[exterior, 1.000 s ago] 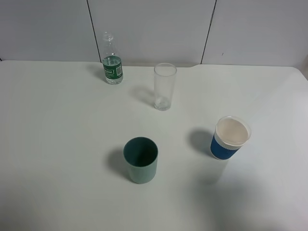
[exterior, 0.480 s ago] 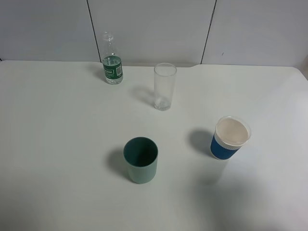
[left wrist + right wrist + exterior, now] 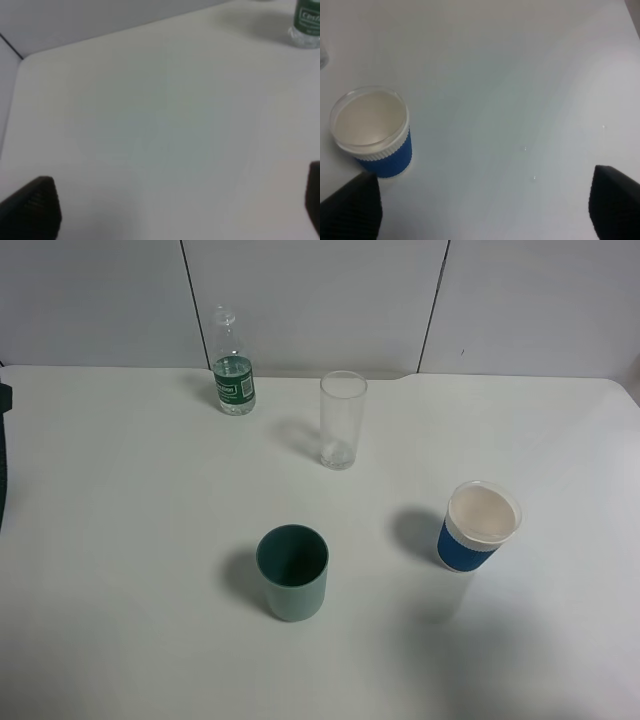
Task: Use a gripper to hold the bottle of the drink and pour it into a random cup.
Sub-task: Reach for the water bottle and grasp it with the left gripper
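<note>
Pouring unstarted: small clear green-labelled plastic bottle [image 3: 233, 375] stands ungrasped at eleven o'clock on the tabletop [image 3: 120, 540], near tall clear glass [image 3: 342, 420]; left tool [image 3: 175, 200] and right tool [image 3: 485, 200] gape wide, empty.

Bottle [image 3: 307, 25] cropped by left wrist view's edge, dark shape [image 3: 3, 455] mostly out of frame

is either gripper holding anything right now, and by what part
Nothing is held. The left gripper and right gripper are both open and empty; the bottle stands upright, untouched.
</note>
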`<state>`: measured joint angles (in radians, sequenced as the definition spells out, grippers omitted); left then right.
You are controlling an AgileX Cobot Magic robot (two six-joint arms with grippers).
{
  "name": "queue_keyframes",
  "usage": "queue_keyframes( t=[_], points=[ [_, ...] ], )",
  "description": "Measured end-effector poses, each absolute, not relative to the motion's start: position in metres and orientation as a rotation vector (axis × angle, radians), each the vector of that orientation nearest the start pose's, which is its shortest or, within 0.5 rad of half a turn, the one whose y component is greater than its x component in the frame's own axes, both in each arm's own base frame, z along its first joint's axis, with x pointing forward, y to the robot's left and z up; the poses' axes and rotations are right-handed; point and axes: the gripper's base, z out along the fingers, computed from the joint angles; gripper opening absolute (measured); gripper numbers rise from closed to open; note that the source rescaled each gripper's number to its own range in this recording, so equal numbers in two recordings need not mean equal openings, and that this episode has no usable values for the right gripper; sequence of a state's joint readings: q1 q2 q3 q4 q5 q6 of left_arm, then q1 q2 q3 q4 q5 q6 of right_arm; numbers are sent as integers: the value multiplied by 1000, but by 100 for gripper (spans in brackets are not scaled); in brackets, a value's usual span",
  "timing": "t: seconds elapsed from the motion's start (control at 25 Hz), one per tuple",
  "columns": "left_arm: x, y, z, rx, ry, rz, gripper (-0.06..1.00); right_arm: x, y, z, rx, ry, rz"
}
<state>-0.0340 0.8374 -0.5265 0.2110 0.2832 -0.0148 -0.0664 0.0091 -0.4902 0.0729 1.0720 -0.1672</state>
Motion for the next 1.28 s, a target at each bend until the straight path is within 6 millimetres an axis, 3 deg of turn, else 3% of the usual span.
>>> queue_keyframes(
  t=[0.44,0.8,1.28],
  points=[
    [208,-25,258,318,2041,56,100,-3,6,274,-108,2070,-56],
    [238,-39,228,362,2052,-16,100,-3,6,274,-108,2070,-56],
    [272,-59,189,406,1931,-203,100,-3,6,274,-108,2070,-56]
  ],
)
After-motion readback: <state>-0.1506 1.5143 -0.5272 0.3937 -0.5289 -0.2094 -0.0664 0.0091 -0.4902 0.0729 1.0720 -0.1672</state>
